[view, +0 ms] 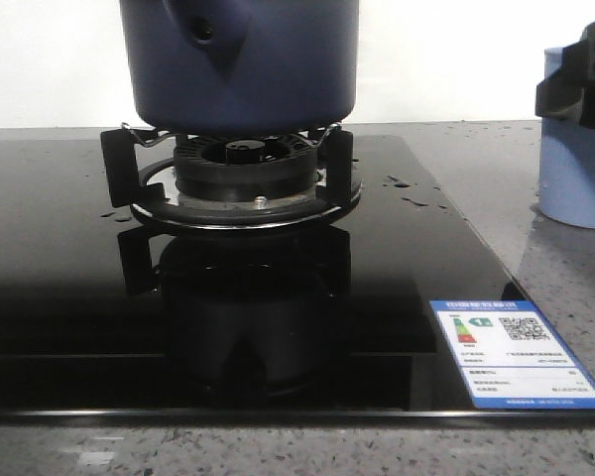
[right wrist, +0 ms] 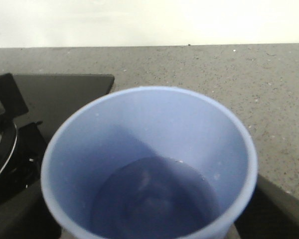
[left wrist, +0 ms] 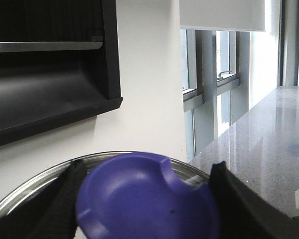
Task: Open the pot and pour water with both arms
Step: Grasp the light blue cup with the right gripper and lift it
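The pot [view: 240,61], dark navy with a smooth straight wall, sits on the wire supports of the black burner [view: 240,169] at the far middle of the glossy black glass stove [view: 69,297]. Its tapered handle stub with a small hole faces the camera. To the stove's right, speckled grey stone counter [view: 565,268] lies open, and a bare strip of it runs along the near edge.

The pale blue cup [view: 577,149] stands at the far right on the counter, just beside the stove's right edge. The right gripper [view: 575,84] is closed around its upper wall. From above, the cup [right wrist: 149,164] is round and thin-rimmed, with water in its bottom.

The left gripper [left wrist: 147,199] pinches a rounded blue knob [left wrist: 147,196] between its dark fingers [left wrist: 65,199], over a shiny metal lid [left wrist: 35,184].
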Controlling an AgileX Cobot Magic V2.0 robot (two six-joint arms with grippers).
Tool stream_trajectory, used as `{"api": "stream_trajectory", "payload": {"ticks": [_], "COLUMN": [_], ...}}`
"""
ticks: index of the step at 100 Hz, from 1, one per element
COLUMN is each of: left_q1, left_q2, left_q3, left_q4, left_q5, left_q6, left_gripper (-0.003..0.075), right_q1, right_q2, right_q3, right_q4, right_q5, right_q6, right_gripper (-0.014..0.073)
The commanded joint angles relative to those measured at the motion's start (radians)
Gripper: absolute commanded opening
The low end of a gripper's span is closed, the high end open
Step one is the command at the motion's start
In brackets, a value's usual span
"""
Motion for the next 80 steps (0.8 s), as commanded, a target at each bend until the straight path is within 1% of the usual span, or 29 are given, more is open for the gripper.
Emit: {"api": "stream_trajectory", "payload": {"ticks": [1, 30, 46, 51, 66, 80], "left_q1": [0.001, 0.001, 0.001, 0.001, 0.001, 0.001], "left_q2": [-0.030, -0.030, -0.030, -0.030, -0.030, -0.030], "left_q3": [-0.031, -0.031, -0.031, -0.031, -0.031, -0.031], "left_q4": [-0.092, -0.092, -0.073, -0.069, -0.066, -0.066], "left_q5": [0.022, 0.022, 0.022, 0.022, 0.022, 0.022], "left_q6": [-0.006, -0.006, -0.006, -0.006, -0.006, -0.006], "left_gripper": [0.0243, 0.0243, 0.0243, 0.0243, 0.0243, 0.0243], "right_q1": [0.001, 0.001, 0.001, 0.001, 0.001, 0.001], "right_q2": [0.019, 0.090, 0.090, 0.090, 0.088, 0.086], "right_q3": [-0.029, -0.029, -0.029, -0.029, -0.029, -0.029], "right_q4": [-0.046, -0.058, -0.109, -0.111, -0.116, -0.119], "right_q5": [-0.087, -0.111, -0.109, -0.107, -0.098, -0.100], "right_q6": [0.042, 0.051, 0.088, 0.088, 0.088, 0.088], "right_gripper": [0.0507, 0.0507, 0.0498, 0.0466, 0.0327, 0.0245]}}
